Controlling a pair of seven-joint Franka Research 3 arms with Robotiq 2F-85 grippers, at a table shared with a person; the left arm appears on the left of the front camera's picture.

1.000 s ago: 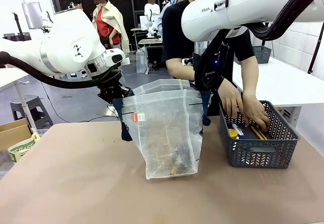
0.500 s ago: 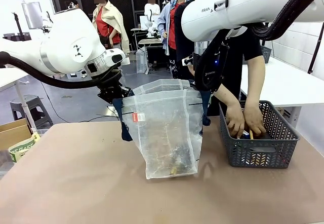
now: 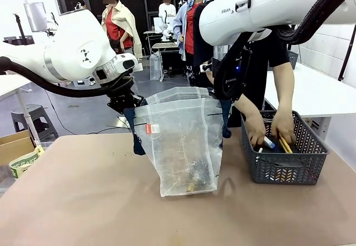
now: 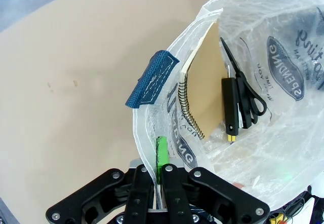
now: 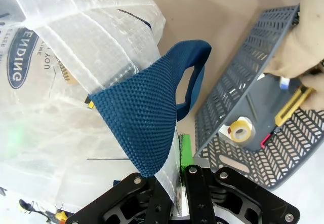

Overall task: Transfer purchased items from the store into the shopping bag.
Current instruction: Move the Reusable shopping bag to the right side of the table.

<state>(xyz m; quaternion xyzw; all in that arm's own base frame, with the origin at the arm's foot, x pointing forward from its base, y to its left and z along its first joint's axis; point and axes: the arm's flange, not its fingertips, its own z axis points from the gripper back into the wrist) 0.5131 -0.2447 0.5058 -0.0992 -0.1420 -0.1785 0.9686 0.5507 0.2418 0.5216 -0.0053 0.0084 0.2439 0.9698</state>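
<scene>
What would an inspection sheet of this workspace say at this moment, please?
Surface: brown table, bare around the bag.
Job's things: shopping bag stands upright and open, with a spiral notebook and scissors inside. The grey basket sits to its right and holds a yellow tape roll and a yellow cutter. The person's hands reach into it.
Clutter: nothing seen.
Grippers: left gripper and right gripper, jaws each shut on the bag's rim, on opposite sides.
Cables: black hose along the right arm, black cable off the left arm.
Surroundings: cardboard box and stool on the floor, people standing beyond.
</scene>
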